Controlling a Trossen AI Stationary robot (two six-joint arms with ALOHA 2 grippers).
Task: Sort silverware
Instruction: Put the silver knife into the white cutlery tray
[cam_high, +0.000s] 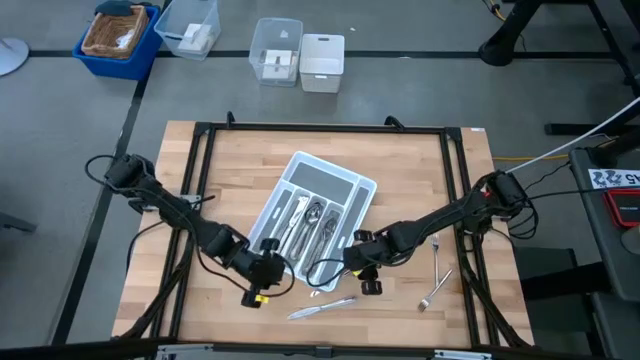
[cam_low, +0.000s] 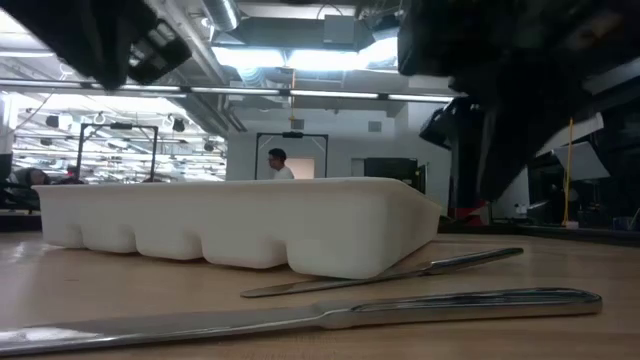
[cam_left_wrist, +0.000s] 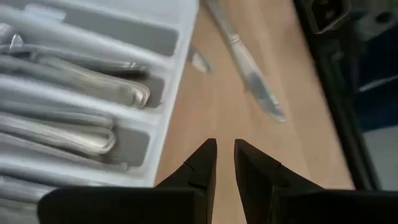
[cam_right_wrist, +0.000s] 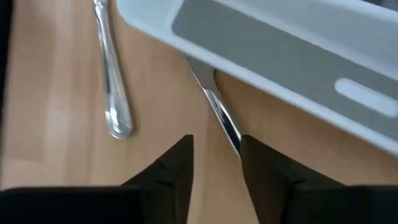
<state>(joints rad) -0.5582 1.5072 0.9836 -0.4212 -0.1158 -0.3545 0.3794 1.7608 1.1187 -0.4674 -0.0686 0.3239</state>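
Observation:
The light grey tray (cam_high: 345, 180) lies slantwise mid-table with several pieces of silverware in its compartments (cam_left_wrist: 93, 134). A knife (cam_high: 322, 307) lies loose on the wood near the front edge, between my two grippers. A second slim piece (cam_right_wrist: 217, 112) pokes out from under the tray's near rim. My left gripper (cam_left_wrist: 225, 155) hovers by the tray's near left corner, its fingers a narrow gap apart with nothing between them. My right gripper (cam_right_wrist: 216, 155) stands open at the tray's near right corner. The slim piece's free end lies in its gap, close to one finger (cam_right_wrist: 252, 162). My right gripper comes down slanting over the free end (cam_right_wrist: 233, 138) of the slim piece that pokes out from under the tray. That end lies right against the inner edge of one finger. Whether the finger touches it, I cannot tell. The piece lies flat on the wood.
Two forks (cam_high: 437, 262) (cam_high: 430, 295) lie on the wood at the right. A black frame (cam_high: 200, 180) rims the tabletop. Bins (cam_high: 300, 55) stand on the floor beyond the far edge. A person (cam_low: 280, 162) shows far off in the room.

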